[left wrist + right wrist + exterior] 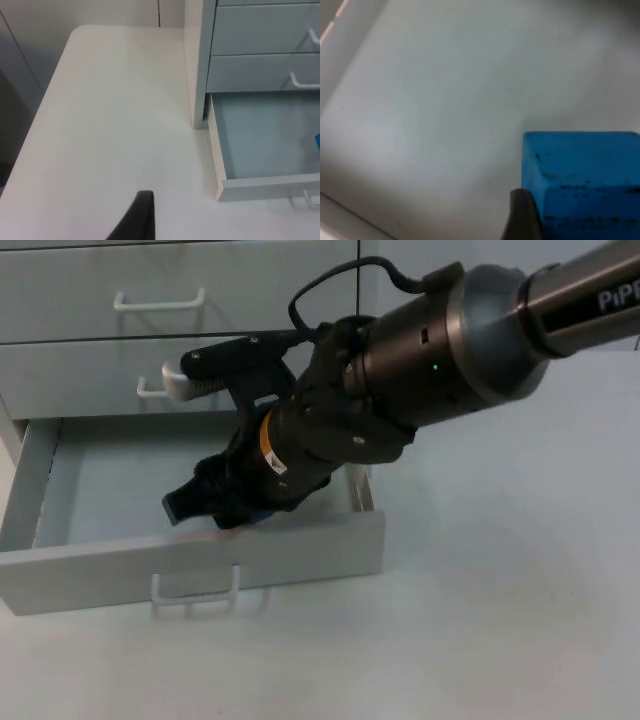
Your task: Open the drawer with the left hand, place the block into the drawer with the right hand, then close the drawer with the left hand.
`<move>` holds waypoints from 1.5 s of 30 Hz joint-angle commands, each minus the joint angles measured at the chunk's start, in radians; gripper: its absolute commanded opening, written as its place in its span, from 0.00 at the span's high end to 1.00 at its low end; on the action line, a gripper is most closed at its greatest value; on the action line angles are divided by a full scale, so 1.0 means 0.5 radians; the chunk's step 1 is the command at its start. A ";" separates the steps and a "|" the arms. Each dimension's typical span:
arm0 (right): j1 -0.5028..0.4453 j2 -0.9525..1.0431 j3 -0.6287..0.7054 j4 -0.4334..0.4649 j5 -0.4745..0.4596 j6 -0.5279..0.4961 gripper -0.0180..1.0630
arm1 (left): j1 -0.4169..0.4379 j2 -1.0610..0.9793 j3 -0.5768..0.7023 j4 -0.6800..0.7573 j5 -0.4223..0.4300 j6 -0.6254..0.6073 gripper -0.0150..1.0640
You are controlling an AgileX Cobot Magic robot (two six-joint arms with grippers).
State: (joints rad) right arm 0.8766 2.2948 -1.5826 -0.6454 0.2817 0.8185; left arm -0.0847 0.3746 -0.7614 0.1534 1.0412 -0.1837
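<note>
The bottom drawer (60, 490) of the cabinet (70, 340) stands pulled out over the tabletop (500, 590), its front handle (195, 592) facing the camera. The right gripper (215, 508) is reached down inside the drawer cavity, close behind the front panel. In the right wrist view the blue block (582, 175) sits directly against a fingertip, low over the pale drawer floor; the jaws are opening around the block, though whether it already rests on the floor cannot be told. The left gripper (137, 220) waits over bare tabletop beside the cabinet, well apart from the drawer handle; its jaws are open. Judgement: release is the step in hand. The block lies within the jaws and inside the drawer, so the right arm alone governs the next move.
</note>
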 commanded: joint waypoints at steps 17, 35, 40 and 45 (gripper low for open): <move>0.018 -0.401 -0.033 0.218 0.369 -0.102 0.39 | 0.007 -0.009 0.001 0.008 0.004 -0.014 0.01; 0.104 -1.044 0.709 0.778 0.680 -0.735 0.39 | 0.007 -0.009 0.001 0.030 -0.013 -0.014 0.01; 0.104 -1.177 0.902 0.778 0.605 -0.735 0.39 | 0.007 -0.009 0.001 0.030 -0.013 -0.014 0.01; 0.104 -1.350 1.090 0.755 0.571 -0.741 0.39 | 0.007 -0.009 0.001 0.030 -0.013 -0.014 0.01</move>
State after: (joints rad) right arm 0.9238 1.6542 -1.0623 -0.2583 0.5837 0.4557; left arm -0.0847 0.3746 -0.7614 0.1603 1.0412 -0.1837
